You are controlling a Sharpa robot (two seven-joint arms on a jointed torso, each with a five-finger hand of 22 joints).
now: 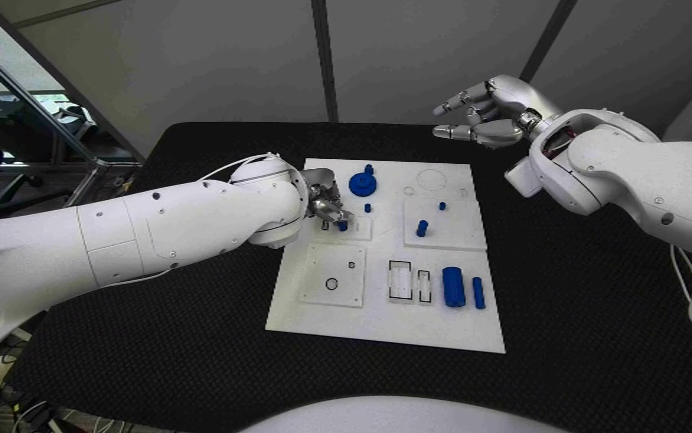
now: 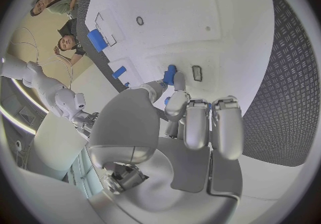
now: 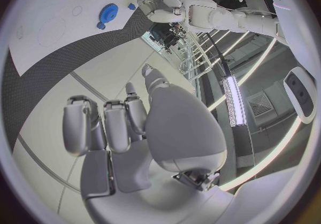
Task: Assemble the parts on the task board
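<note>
Blue gear (image 1: 364, 185) and two short pegs (image 1: 423, 227) stand on the white task board (image 1: 378, 328); two cylinders (image 1: 454, 286) lie loose, unassembled. Left robot hand (image 1: 326, 209) pinches a small blue part (image 2: 170, 74) over the board. Right robot hand (image 1: 488, 113) hovers beyond the counter (image 1: 577, 283), fingers apart, empty.

- This is a robot lab or test cell, not a home.
- A black desk (image 1: 577, 293) with a rough mat carries a white task board (image 1: 378, 325) with cut-out slots and small blue parts (image 1: 453, 286).
- Grey panel walls (image 1: 216, 43) with dark seams stand behind the desk, like a booth.
- A metal frame (image 1: 51, 118) stands at the side, with cables near it.
- The right wrist view shows a long strip lamp (image 3: 230, 101) above.
- Two white robot arms (image 1: 159, 228) work at the desk.
</note>
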